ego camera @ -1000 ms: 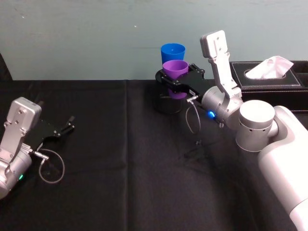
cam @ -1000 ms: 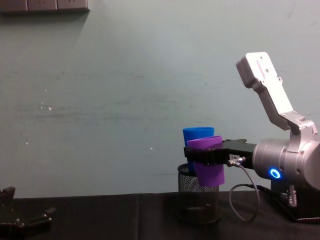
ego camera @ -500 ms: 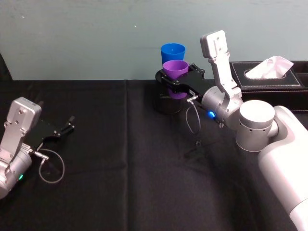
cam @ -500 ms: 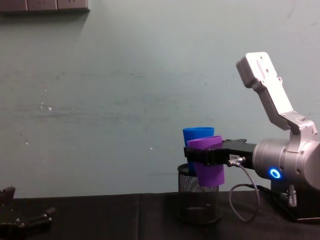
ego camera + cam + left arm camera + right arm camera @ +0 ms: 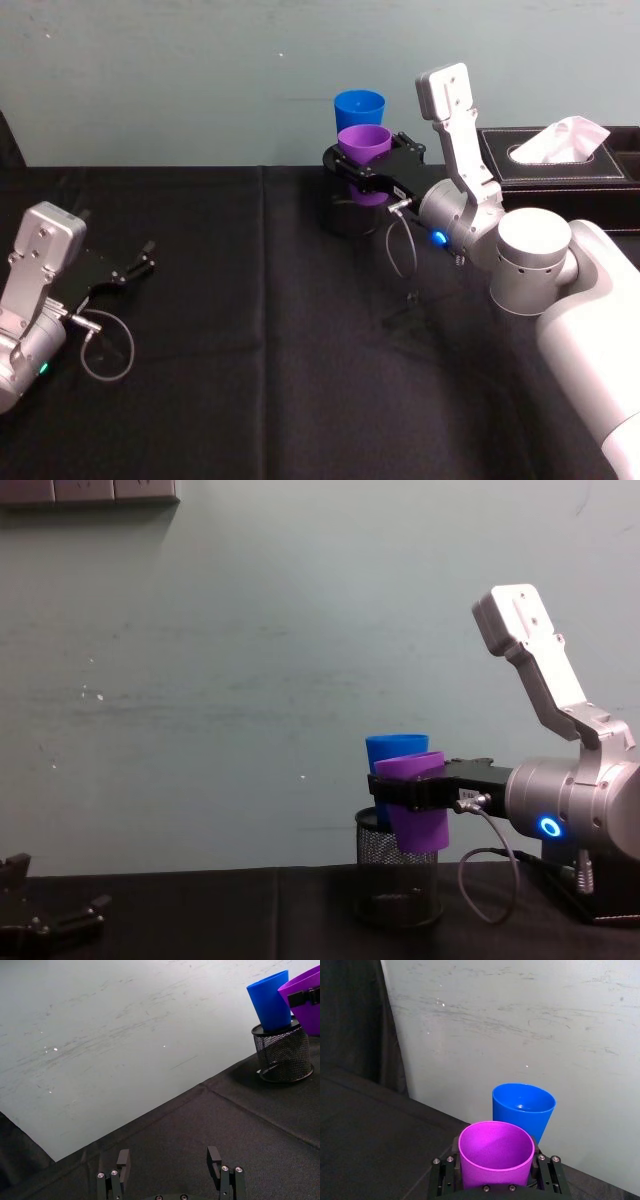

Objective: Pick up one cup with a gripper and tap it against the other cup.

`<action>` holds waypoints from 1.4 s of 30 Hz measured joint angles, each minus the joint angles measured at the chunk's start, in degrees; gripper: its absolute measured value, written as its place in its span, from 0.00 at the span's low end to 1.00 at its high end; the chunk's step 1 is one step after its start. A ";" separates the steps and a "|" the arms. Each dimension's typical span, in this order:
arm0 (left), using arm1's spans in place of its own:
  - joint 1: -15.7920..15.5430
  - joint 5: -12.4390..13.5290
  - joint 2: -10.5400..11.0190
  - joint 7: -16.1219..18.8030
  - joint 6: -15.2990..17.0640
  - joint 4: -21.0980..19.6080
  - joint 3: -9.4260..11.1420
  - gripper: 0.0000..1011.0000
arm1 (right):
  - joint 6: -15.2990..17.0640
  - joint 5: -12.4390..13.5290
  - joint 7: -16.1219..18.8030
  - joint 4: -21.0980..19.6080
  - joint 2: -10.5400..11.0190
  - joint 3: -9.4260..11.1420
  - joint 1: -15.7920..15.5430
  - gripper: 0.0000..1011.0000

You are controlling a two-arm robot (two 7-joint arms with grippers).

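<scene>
My right gripper (image 5: 365, 166) (image 5: 408, 792) (image 5: 495, 1180) is shut on the purple cup (image 5: 363, 146) (image 5: 412, 805) (image 5: 496, 1152) and holds it in the air, slightly tilted, right in front of the blue cup (image 5: 359, 108) (image 5: 392, 752) (image 5: 523, 1108) (image 5: 270, 999). The blue cup stands on top of a black mesh pen holder (image 5: 345, 215) (image 5: 392, 870) (image 5: 283, 1055) at the back of the table. In the chest view the two cups overlap; whether they touch I cannot tell. My left gripper (image 5: 140, 262) (image 5: 170, 1162) rests open, low over the cloth at the far left.
A black cloth (image 5: 250, 350) covers the table, with a pale wall behind. A black tissue box (image 5: 560, 155) sits at the back right, close behind my right arm. A cable loop (image 5: 400, 245) hangs under the right wrist.
</scene>
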 joint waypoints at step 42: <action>0.00 0.00 0.00 0.00 0.00 0.00 0.00 0.99 | 0.00 0.00 0.00 0.00 0.00 0.00 0.00 0.74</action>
